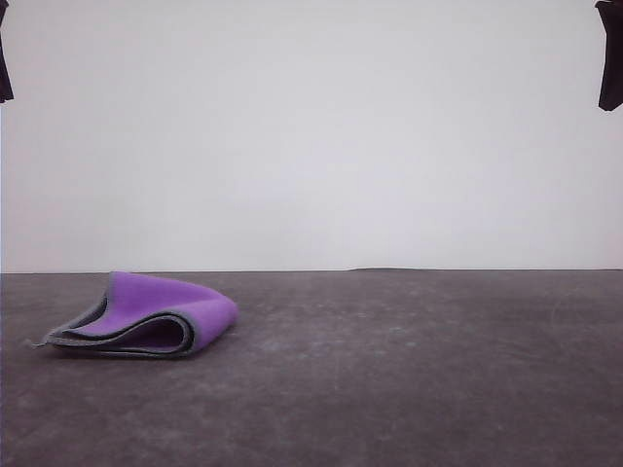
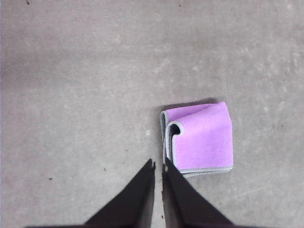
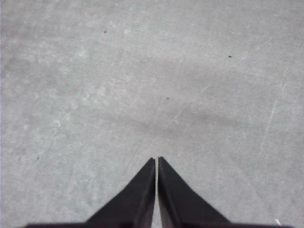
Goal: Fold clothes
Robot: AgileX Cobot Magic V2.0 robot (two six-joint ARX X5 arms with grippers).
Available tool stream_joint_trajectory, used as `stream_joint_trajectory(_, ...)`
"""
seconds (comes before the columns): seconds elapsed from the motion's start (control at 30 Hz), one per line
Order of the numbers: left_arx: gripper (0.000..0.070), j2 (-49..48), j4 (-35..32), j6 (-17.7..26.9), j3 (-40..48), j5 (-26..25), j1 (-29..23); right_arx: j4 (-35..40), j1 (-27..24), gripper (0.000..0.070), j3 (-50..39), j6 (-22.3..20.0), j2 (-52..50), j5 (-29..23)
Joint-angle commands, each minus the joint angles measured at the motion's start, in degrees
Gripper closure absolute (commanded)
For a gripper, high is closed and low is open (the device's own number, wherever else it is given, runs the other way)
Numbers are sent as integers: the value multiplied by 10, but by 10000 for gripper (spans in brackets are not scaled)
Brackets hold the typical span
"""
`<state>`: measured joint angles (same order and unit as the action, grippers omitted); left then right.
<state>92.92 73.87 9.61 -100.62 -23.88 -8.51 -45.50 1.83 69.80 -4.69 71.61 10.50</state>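
Purple cloth (image 2: 202, 137) lay folded on grey tabletop (image 1: 409, 370). Left gripper (image 2: 158, 165) hovered above, beside cloth edge, jaws nearly together, empty. Right gripper (image 3: 157, 159) hovered over bare tabletop, jaws pressed together.

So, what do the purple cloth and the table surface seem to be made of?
The cloth looks like thick, soft microfibre or fleece: fuzzy matte purple face, grey stitched edge, and rounded, springy folds. The table looks like a hard, matte grey surface, perhaps painted board or stone-like; faint scratches and pale scuffs show.
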Motion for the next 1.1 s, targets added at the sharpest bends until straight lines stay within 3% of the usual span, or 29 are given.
stream_joint_trajectory(0.0,683,9,-3,2,-12,-1,-1,5,0,700,4,-2,5,0)
stream_joint_trajectory(0.1,683,2,-19,14,-11,1,-1,5,0,700,4,-3,5,0)
stream_joint_trajectory(0.23,683,-37,-87,-41,10,6,-1,5,0,700,4,-3,5,0)
stream_joint_trajectory(0.33,683,-98,-165,-68,74,25,1,5,0,700,4,-3,5,0)
stream_joint_trajectory(0.47,683,-215,-296,-91,235,62,10,5,0,700,4,-2,5,0)
stream_joint_trajectory(0.83,683,-650,-660,-106,827,194,61,5,0,700,4,-3,5,0)
stream_joint_trajectory(0.97,683,-803,-702,-127,959,222,91,5,0,700,4,-2,5,0)
stream_joint_trajectory(1.07,683,-869,-686,-151,991,237,101,5,0,700,4,-3,5,0)
